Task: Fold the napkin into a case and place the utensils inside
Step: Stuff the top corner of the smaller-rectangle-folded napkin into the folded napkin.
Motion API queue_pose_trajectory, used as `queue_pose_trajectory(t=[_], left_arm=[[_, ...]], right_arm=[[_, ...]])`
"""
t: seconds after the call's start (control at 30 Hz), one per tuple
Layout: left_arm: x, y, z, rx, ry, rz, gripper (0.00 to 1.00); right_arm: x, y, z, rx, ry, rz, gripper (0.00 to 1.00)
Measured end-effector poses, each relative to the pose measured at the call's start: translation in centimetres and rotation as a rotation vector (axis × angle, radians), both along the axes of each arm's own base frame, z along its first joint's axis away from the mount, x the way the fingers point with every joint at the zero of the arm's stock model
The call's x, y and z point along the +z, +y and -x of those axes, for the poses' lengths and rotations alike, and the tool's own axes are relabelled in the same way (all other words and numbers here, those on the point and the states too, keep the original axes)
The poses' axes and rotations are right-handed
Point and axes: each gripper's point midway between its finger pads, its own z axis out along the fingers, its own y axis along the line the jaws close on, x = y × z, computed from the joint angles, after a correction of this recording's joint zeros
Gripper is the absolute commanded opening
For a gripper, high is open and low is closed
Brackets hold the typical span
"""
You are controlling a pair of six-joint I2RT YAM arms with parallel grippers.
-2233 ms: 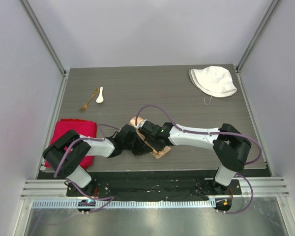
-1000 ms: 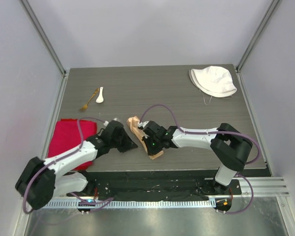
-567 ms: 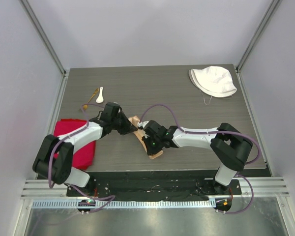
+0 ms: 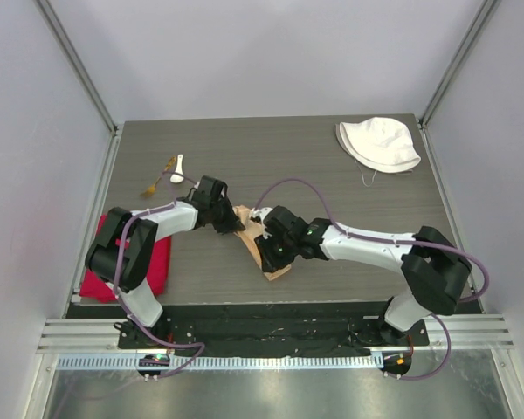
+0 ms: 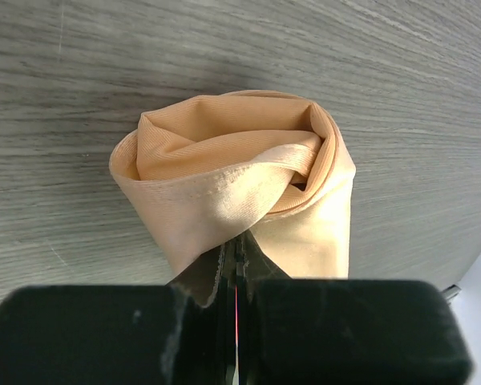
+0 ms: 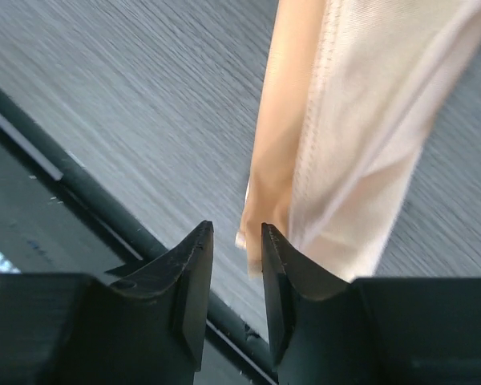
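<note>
One peach-orange napkin (image 5: 224, 176) lies bunched mid-counter (image 4: 349, 218). Only the left wrist view shows the left tool (image 5: 235, 257) pinching its rolled end; only the right wrist view shows the right tool (image 6: 232, 241) narrowly spread beside a hemmed edge.

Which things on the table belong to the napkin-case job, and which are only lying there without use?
Belonging to the job:
napkin
white spoon
gold fork

Only lying about:
red cloth
white hat
</note>
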Motion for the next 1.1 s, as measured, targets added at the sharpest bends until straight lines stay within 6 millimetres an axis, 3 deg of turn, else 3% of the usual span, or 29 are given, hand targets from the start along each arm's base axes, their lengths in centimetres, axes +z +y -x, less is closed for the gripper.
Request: queue_pose_trajectory(t=[0.1, 0.3, 0.4, 0.47, 0.57, 0.67, 0.83, 0.97, 1.1], left_arm=[[0.0, 0.2, -0.2, -0.012, -0.015, -0.019, 0.0], [0.1, 1.0, -0.7, -0.023, -0.033, -0.075, 0.0], [0.1, 1.1, -0.7, -0.029, -0.038, -0.083, 0.0], [0.1, 1.1, -0.7, -0.032, -0.039, -0.085, 0.0], [0.1, 1.1, -0.7, -0.034, -0.041, -0.086, 0.0], [0.1, 1.1, -0.7, -0.036, -0.041, -0.086, 0.01], [0.4, 1.1, -0.7, -0.041, -0.05, -0.085, 0.12], [2.0, 1.2, -0.6, -0.045, -0.076, -0.076, 0.24], [4.9, 1.2, -0.6, -0.052, -0.14, -0.051, 0.31]], right_arm=[[2.8, 0.1, -0.7, -0.019, -0.026, -0.051, 0.39], [4.7, 0.5, -3.0, -0.06, -0.055, -0.096, 0.38], [4.3, 0.5, -4.5, -0.084, -0.049, -0.084, 0.36], [3.5, 0.6, -5.3, -0.096, -0.04, -0.07, 0.29], [2.1, 0.6, -6.2, -0.11, -0.021, -0.05, 0.28], [1.2, 0.3, -6.3, -0.116, -0.005, -0.029, 0.35], [1.3, 0.0, -6.4, -0.123, -0.009, -0.041, 0.39], [0.8, -0.8, -6.0, -0.129, 0.009, -0.037, 0.4], [0.5, -1.0, -5.9, -0.132, 0.023, -0.041, 0.4]])
